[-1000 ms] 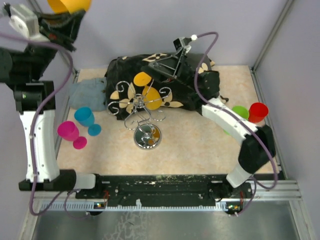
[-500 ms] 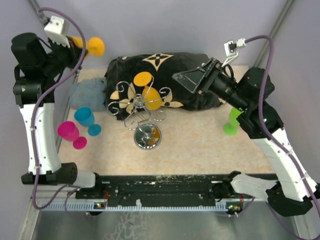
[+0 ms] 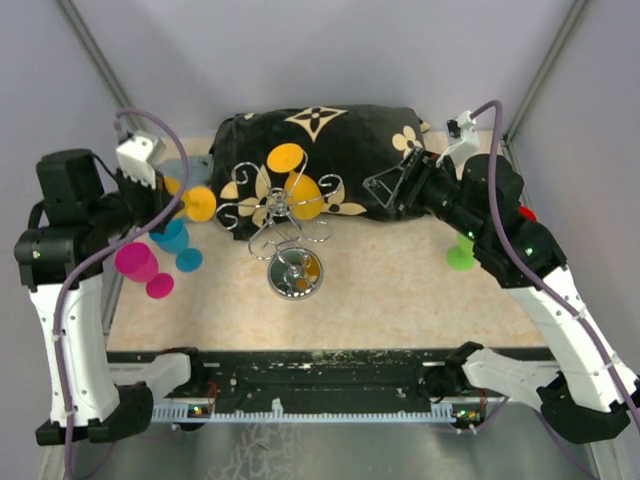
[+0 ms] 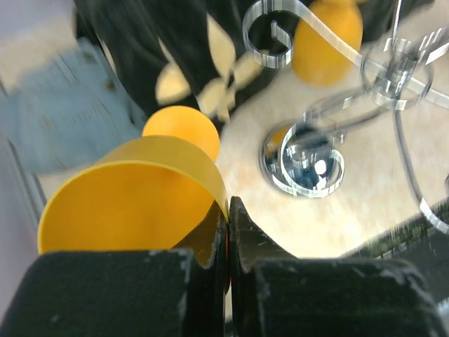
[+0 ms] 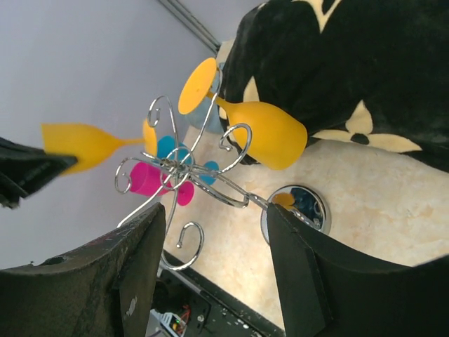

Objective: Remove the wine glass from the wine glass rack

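Observation:
The silver wire wine glass rack (image 3: pixel 283 222) stands mid-table on its round mirror base (image 3: pixel 295 273). One orange wine glass (image 3: pixel 306 196) hangs on it, bowl over the cushion. My left gripper (image 3: pixel 160 203) is shut on the rim of a second orange wine glass (image 3: pixel 196 202), held clear of the rack to its left. In the left wrist view the jaws (image 4: pixel 228 210) pinch the bowl's rim (image 4: pixel 133 200). My right gripper (image 3: pixel 392 185) is open and empty in the air, right of the rack. The right wrist view shows the rack (image 5: pixel 200 179) and the hanging glass (image 5: pixel 265 133) beyond the gripper (image 5: pixel 217 274).
A black cushion with yellow flowers (image 3: pixel 345 150) lies behind the rack. A blue cloth (image 4: pixel 49 126) lies at the back left. Pink (image 3: pixel 137 262) and blue (image 3: pixel 172 236) glasses stand at the left edge. A green glass (image 3: pixel 461 256) and a red one (image 3: pixel 526 213) stand at the right.
My left arm has come down from the back left corner, carrying the orange glass to just above the blue and pink glasses. My right arm has come down, drawn back and turned toward the rack.

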You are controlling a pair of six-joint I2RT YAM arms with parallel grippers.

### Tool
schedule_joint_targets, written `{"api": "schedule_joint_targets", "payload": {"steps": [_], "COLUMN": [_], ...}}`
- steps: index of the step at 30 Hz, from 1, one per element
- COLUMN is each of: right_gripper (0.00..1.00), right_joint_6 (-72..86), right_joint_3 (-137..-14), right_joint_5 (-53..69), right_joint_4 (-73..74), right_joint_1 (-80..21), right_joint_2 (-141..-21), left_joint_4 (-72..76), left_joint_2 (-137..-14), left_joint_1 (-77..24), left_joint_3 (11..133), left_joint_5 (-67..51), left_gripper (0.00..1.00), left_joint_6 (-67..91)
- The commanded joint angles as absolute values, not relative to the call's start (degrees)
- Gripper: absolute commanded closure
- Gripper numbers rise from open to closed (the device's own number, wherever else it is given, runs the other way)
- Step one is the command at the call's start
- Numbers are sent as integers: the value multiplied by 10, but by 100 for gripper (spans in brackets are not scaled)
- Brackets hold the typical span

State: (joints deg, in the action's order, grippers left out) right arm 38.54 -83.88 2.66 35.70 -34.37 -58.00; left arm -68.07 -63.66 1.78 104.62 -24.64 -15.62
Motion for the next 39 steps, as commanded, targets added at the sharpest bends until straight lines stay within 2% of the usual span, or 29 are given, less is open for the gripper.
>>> {"api": "schedule_joint_targets", "payload": {"steps": [1,8,15,26,37,39], "right_gripper": [40,40,40,40,40,39], "right_joint_6": [381,385,385,393,392,391], "right_joint_3": [-843,-854,-860,-862,-871,-870], "right_joint_5": [5,4,0,3,3,3], "right_joint_4": [343,347,361,367,371,371], "right_joint_1": [-342,-342,-342,-341,-341,-341], "right_joint_2": [-562,-560,-550,-546,-548,-548], "left_joint_4": [-710,-643,-587,-553,-548,-549], "left_joint_2": [-582,-520,-490,-519,-552,-554], "left_joint_1": [20,20,21,21,23,24], "left_joint_3": [924,736,624,537,507,507], "left_joint_5": [-239,-206,-208,-193,-196,-194], "left_gripper": [100,100,100,100,100,97], "left_joint_6": [-194,-232,-244,-284,-299,-299]}}
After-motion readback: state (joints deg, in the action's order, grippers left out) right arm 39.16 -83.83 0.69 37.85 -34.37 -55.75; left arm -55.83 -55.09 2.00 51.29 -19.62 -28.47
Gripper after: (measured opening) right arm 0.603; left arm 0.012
